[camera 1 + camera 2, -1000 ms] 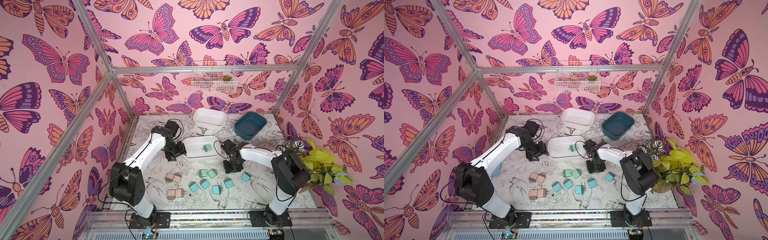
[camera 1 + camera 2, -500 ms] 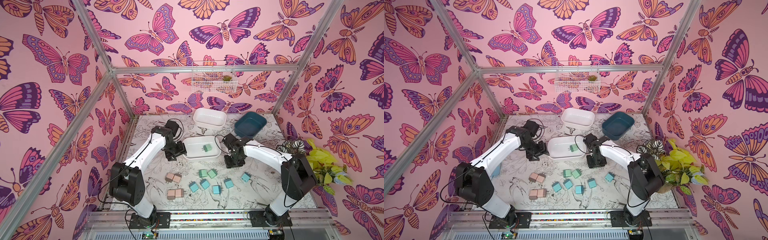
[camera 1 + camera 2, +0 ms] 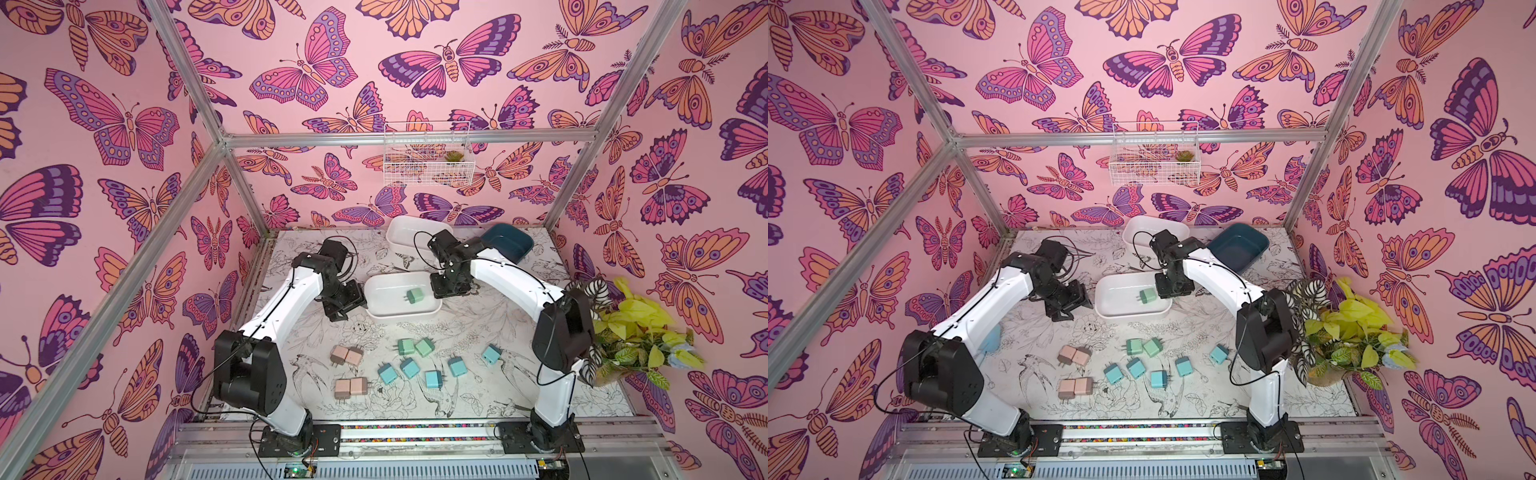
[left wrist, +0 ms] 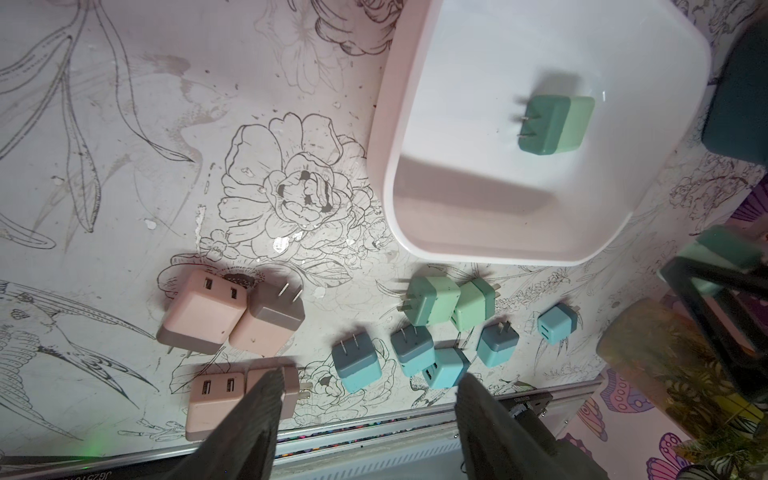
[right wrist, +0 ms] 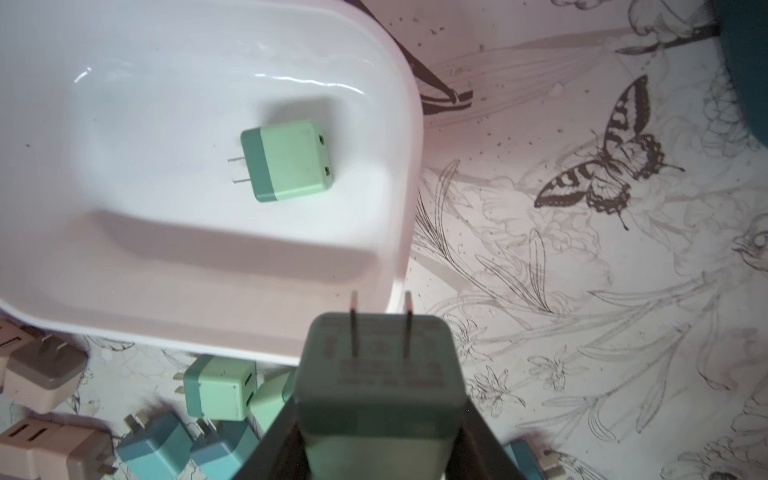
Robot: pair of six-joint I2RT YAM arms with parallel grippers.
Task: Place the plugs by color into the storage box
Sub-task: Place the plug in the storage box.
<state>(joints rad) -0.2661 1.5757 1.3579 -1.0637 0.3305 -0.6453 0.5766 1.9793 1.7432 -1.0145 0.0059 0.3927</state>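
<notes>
We've brought the right gripper [image 5: 376, 436], pinching a green plug [image 5: 376, 374], to the white box [image 3: 401, 313]'s three o'clock, drop-ready; left gripper [image 4: 368, 376] gapes empty.

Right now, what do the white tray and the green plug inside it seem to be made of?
The white rounded tray looks like glossy moulded plastic: bright highlights streak its wall. The mint green squarish plug looks like matte plastic, without glare; its prongs look metallic.
</notes>
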